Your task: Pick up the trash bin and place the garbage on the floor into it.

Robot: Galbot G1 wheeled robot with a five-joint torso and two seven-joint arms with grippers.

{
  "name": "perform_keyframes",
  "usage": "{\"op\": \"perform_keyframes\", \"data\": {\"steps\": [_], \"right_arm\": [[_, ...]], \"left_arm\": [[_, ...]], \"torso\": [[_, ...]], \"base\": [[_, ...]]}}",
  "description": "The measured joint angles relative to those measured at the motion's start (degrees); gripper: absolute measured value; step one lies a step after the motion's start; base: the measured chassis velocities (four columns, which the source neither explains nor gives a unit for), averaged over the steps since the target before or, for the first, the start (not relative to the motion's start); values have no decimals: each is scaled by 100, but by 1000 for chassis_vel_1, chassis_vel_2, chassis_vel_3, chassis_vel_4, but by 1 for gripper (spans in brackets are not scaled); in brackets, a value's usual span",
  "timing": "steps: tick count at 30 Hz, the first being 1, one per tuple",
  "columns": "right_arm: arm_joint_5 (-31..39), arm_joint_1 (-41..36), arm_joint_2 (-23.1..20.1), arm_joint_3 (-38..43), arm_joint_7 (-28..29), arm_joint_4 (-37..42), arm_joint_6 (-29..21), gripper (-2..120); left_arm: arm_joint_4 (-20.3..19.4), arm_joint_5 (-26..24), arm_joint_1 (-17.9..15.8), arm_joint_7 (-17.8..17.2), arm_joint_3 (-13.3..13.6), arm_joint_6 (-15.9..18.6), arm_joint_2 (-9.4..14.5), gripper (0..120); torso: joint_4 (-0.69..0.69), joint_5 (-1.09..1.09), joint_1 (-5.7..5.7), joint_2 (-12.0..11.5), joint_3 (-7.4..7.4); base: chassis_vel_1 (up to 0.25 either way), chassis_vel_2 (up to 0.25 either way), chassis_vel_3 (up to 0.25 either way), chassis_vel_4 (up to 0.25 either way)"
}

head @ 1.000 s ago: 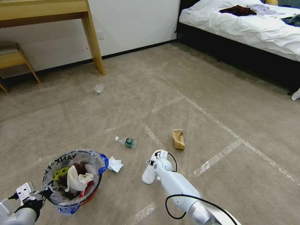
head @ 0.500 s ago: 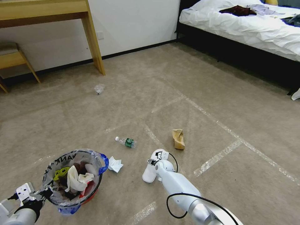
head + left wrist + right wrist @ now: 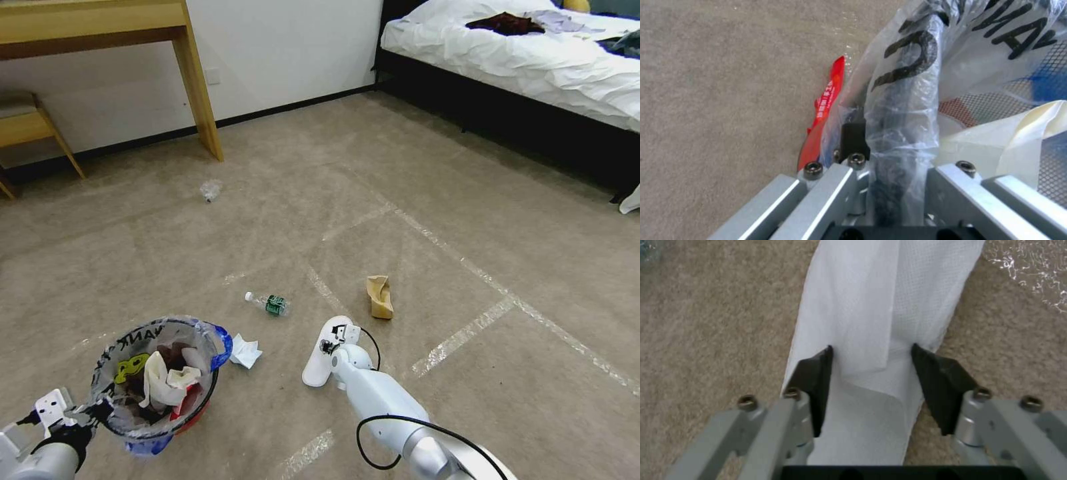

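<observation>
Nearest you, your left gripper (image 3: 83, 415) is clamped on the bagged rim of the trash bin (image 3: 160, 383), held low at your left. Your right gripper (image 3: 328, 345) is down on the white slipper sole (image 3: 319, 360), pads (image 3: 818, 373) spread at its edges. Crumpled paper (image 3: 245, 351) lies just beside the bin. Farther out: the bottle (image 3: 268, 303), cardboard scrap (image 3: 380, 297), then clear plastic scrap (image 3: 211, 191) near the desk leg (image 3: 200, 87).
</observation>
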Motion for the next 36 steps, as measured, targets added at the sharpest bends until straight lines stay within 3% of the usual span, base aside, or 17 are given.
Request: {"op": "perform_keyframes", "data": {"steps": [4, 13, 22, 36], "right_arm": [[-23, -26, 1, -15, -27, 7, 1, 26], [-102, -71, 5, -57, -126, -15, 62, 0], [-20, -274, -26, -142, -124, 399, 47, 0], [291, -642, -1068, -186, 55, 2482, 112, 0]], "left_arm": [[16, 4, -15, 2, 7, -4, 0, 1], [57, 39, -29, 7, 40, -14, -17, 1], [102, 76, -71, 10, 90, -19, -33, 1], [19, -36, -108, -35, 129, 37, 24, 1]], "torso": [[1, 1, 0, 0, 0], [3, 3, 0, -2, 1], [5, 5, 2, -2, 3], [3, 4, 1, -2, 1]], "base": [[0, 0, 0, 0], [0, 0, 0, 0], [0, 0, 0, 0], [0, 0, 0, 0]]}}
